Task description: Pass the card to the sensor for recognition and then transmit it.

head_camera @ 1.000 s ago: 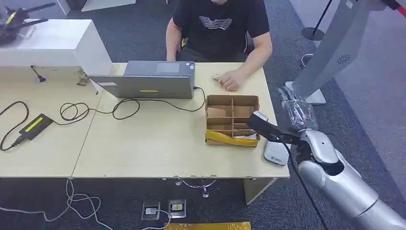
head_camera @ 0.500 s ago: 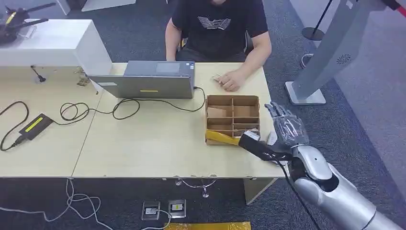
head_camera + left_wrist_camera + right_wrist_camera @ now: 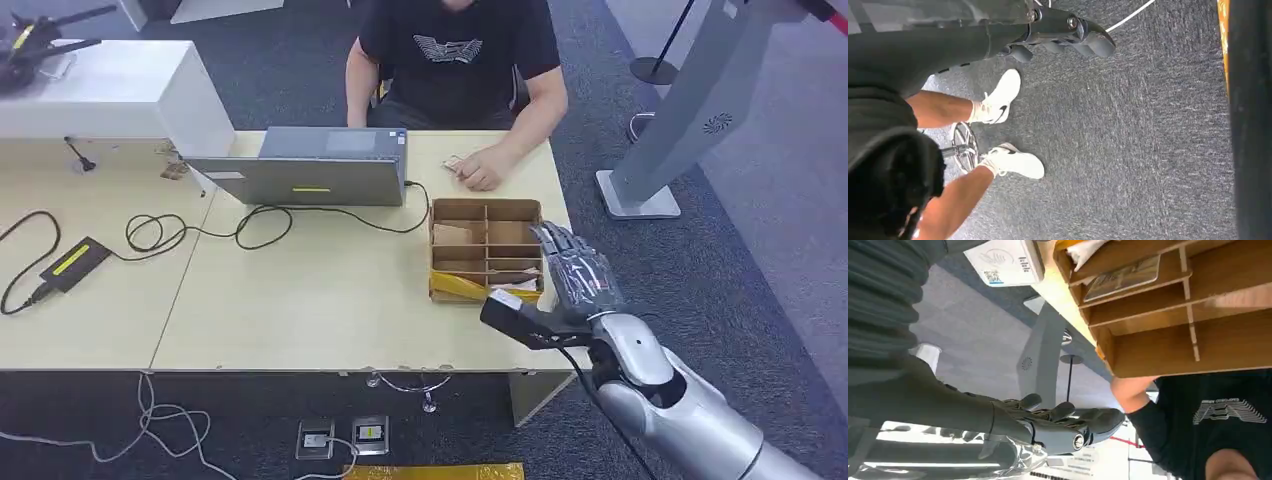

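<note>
A cardboard box with several compartments stands near the table's right edge. A brownish card stands leaning in one near compartment, also visible as the card in the head view. The white sensor lies on the table beside the box. My right hand hovers at the box's right near corner, fingers stretched out and apart, holding nothing; my right hand is likewise bare in its wrist view. My left hand hangs over the carpet with nothing in it.
A person sits behind the table, one hand resting near the box. A laptop, cables and a power brick lie to the left. A grey stand rises right of the table.
My right hand has swung left from beside the table's edge to the box's near right corner, and now covers the sensor in the head view.
</note>
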Action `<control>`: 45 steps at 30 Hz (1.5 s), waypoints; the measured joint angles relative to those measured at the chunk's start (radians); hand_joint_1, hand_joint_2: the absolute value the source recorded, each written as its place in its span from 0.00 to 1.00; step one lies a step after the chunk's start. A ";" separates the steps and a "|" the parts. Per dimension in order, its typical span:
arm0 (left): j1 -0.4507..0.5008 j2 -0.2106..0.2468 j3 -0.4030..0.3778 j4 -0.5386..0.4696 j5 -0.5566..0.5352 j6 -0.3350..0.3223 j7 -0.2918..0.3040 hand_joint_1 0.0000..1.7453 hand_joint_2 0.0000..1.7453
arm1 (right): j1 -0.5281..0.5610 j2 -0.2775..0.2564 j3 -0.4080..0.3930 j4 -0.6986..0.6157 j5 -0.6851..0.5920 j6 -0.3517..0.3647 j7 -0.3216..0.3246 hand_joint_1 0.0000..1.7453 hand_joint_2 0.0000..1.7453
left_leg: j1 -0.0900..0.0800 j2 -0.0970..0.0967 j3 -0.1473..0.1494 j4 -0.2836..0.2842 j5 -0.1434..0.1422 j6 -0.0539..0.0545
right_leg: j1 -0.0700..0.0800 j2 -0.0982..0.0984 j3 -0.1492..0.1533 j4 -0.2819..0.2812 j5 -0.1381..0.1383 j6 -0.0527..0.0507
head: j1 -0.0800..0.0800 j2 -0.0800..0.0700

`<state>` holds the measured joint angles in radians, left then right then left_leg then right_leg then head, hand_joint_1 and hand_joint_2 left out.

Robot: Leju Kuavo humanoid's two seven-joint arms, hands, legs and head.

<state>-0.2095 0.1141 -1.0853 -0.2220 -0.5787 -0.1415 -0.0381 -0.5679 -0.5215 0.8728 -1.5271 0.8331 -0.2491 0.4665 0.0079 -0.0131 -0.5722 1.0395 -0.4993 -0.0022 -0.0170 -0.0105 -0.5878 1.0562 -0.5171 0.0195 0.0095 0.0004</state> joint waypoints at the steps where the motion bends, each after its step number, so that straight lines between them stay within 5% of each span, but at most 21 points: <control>1: -0.001 0.000 0.000 0.000 0.000 -0.003 0.000 0.00 0.00 | 0.000 0.003 0.003 0.002 0.000 -0.001 -0.002 0.00 1.00 | 0.000 0.000 0.000 0.000 0.000 0.000 | 0.000 0.000 0.000 0.000 0.000 0.000 | 0.000 0.000; 45: -0.010 -0.008 0.000 0.000 -0.019 -0.001 -0.001 0.00 0.00 | -0.092 0.134 0.079 0.230 -0.070 -0.099 -0.098 0.00 1.00 | 0.000 0.000 0.000 0.000 0.000 0.000 | 0.000 0.000 0.000 0.000 0.000 0.000 | 0.000 0.000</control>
<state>-0.2196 0.1057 -1.0853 -0.2224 -0.5978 -0.1427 -0.0393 -0.6601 -0.3880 0.9514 -1.2974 0.7629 -0.3479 0.3685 0.0079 -0.0131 -0.5723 1.0395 -0.4992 -0.0022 -0.0170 -0.0107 -0.5878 1.0564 -0.5171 0.0195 0.0092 0.0004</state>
